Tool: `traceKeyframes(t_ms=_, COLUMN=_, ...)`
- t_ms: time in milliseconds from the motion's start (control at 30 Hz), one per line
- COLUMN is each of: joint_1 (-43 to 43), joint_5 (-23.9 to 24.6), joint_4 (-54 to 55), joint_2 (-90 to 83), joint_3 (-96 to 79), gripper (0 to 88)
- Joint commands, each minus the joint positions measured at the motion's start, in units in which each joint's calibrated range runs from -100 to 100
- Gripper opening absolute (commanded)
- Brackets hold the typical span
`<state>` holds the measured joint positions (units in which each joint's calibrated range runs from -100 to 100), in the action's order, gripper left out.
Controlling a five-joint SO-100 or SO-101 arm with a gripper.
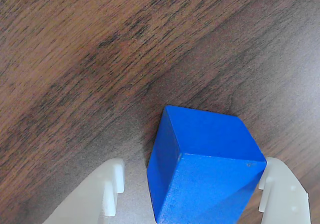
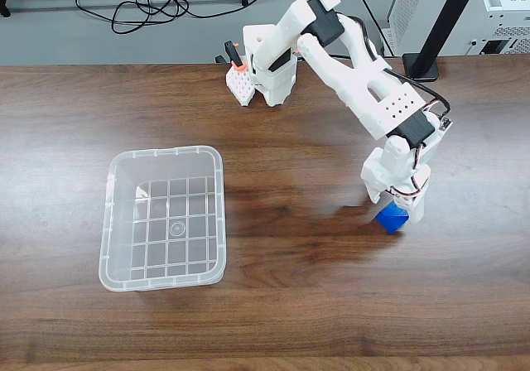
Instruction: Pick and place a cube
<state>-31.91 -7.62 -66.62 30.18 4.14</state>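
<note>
- Blue, matte and solid-looking: the cube (image 1: 205, 166) sits on the table (image 2: 315, 305) between my two fingers, and in the fixed view it lies at the tip of my gripper (image 2: 396, 214), well to the right of the clear bin (image 2: 207, 214).
- Gripper (image 1: 187, 189) state: my jaws stand apart around the cube. In the wrist view the right finger (image 1: 280, 194) is at or touching the cube's corner, while the left finger (image 1: 107, 189) shows a gap. I am not yet clamped on it.
- Handling, by judgement: small, rigid, probably light. Its flat faces should take a squeeze without deforming. The matte finish ought to give fair friction against my smooth white plastic fingers.
- Grasp point, by judgement: the cube sits turned relative to my jaws, so one finger meets an edge, not a face. Closing may twist it square, or squirt it out. Opposite flat faces, taken low on the body, are the better hold.
- Surface: dark wood-grain tabletop, flat and smooth; the cube could slide on it if nudged.
- Room: the bin stands empty and open-topped. Cables (image 2: 149, 7) lie beyond the table's far edge, near my arm's base (image 2: 269, 65).
</note>
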Motion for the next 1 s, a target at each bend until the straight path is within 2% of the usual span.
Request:
traceKeyframes(t_ms=0, joint_1=0.7, joint_5=-0.2, joint_4=-0.4, joint_2=-1.5, joint_3=4.3, gripper=22.4)
traceKeyframes(t_ms=233, joint_1=1.4, joint_5=-0.3, joint_4=-0.9, joint_2=-2.8, joint_3=4.6, gripper=19.5)
traceKeyframes(t_ms=500, joint_1=10.7, joint_5=-0.7, joint_4=-18.1, joint_2=-13.2, joint_3=24.3, gripper=19.7)
traceKeyframes(t_ms=667, joint_1=18.6, joint_5=-5.1, joint_4=-25.7, joint_2=-17.3, joint_3=31.0, gripper=19.7)
traceKeyframes(t_ms=800, joint_1=18.0, joint_5=-5.7, joint_4=-26.2, joint_2=-15.6, joint_3=26.2, gripper=21.7)
traceKeyframes(t_ms=967, joint_1=11.6, joint_5=-3.8, joint_4=-24.4, joint_2=-12.0, joint_3=16.7, gripper=27.8)
